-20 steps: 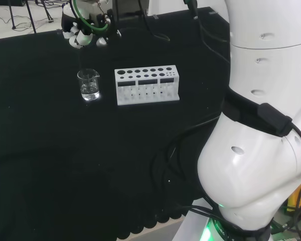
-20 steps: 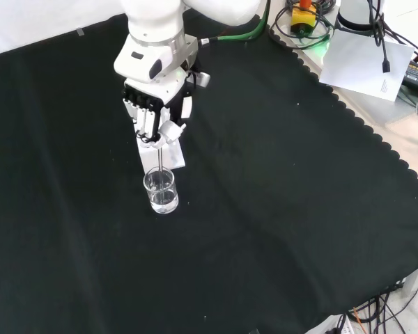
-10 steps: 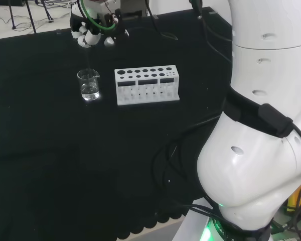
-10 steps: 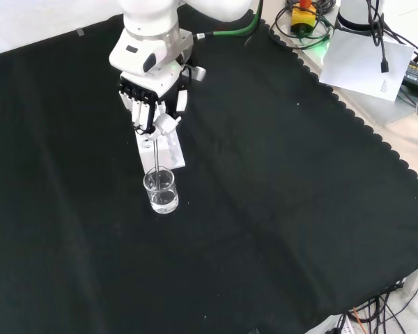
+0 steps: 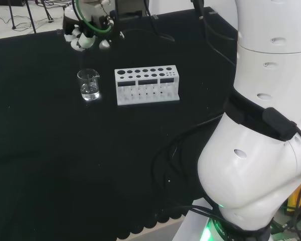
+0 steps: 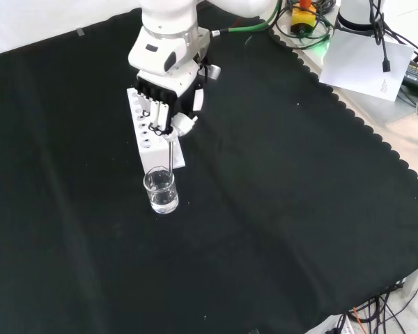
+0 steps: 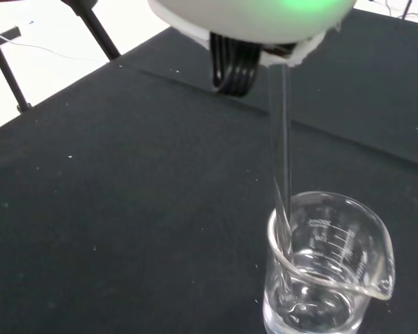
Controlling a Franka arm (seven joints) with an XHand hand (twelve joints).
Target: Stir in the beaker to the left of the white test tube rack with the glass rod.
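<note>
From behind the arm, in the head view, the beaker (image 5: pixel 89 84) stands on the black-clothed counter (image 5: pixel 65 165) just left of the white test tube rack (image 5: pixel 147 85), a little clear liquid in its bottom. The hand (image 5: pixel 88 37) hangs above and beyond the beaker, fingers curled. I cannot make out the rod from here.

In the front view, the hand (image 6: pixel 166 104) comes down from the top, its fingers and thumb curled round the upper end of the glass rod (image 6: pixel 170 154). The rod runs nearly upright from the fingers down into the beaker (image 6: pixel 160 191), which sits just in front of the near end of the rack (image 6: pixel 143 136).

In the wrist view, the rod (image 7: pixel 281 160) drops from the blurred white underside of the hand (image 7: pixel 251 21) and enters the beaker (image 7: pixel 327 271) close to its wall, away from the pouring spout. Its lower end reaches the liquid. The beaker carries white graduation marks and some small print, too fine for me to read.
</note>
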